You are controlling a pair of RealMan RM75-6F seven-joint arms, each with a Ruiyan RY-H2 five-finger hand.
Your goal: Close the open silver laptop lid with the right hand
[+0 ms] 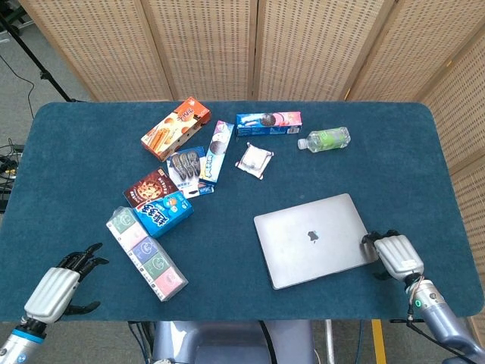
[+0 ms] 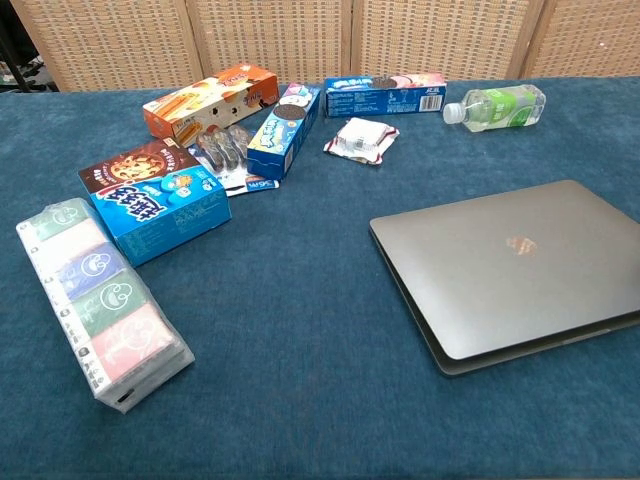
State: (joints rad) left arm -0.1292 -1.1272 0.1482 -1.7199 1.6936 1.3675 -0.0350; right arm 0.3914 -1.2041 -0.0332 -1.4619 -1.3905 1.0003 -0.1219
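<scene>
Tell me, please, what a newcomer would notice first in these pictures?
The silver laptop, lid down, lies on the table's near right side, with the right hand at its right edge. A jumble of snack boxes fills the far left, and a green bottle lies behind the laptop.

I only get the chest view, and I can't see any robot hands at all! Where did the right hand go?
Observer: The right hand sits at the right edge of the silver laptop, near the table's front edge.
Operator: Is it squishing the lid down?
Observer: Its fingers reach the lid's right edge; the palm is off to the side, over the blue cloth.
Operator: And the other hand?
Observer: The left hand is at the table's front left corner, fingers spread, holding nothing.
Operator: Is it near the snacks?
Observer: It is apart from them; the closest thing is the long pack of tissues.
</scene>
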